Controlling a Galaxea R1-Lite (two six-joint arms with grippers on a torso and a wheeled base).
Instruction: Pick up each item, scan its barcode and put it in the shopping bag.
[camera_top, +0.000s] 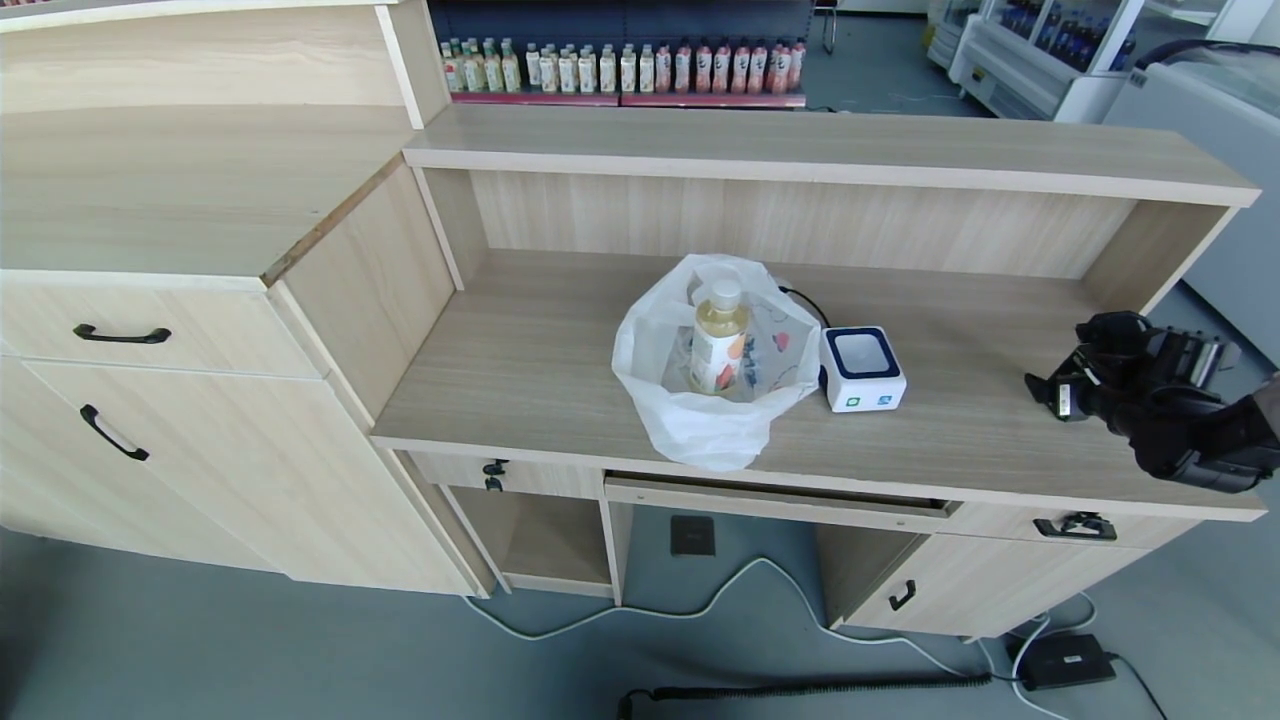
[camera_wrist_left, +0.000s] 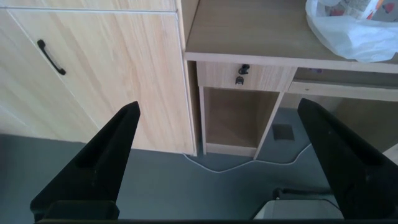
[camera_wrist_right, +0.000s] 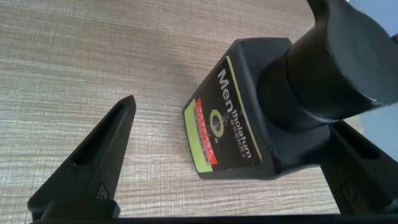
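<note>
Right claw (camera_wrist_right: 239, 130), wide, is straddling the bottle standing on the desk (camera_wrist_right: 93, 50). Light, slick, likely squashy: pinch across its flat body. Left claw (camera_wrist_left: 217, 106) is hanging wide.

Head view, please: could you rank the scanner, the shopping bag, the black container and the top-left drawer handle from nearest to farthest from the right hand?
1. black container, at the right hand, on the right end of the counter.
2. scanner, mid-counter.
3. shopping bag, just left of the scanner.
4. drawer handle, far left.
</note>
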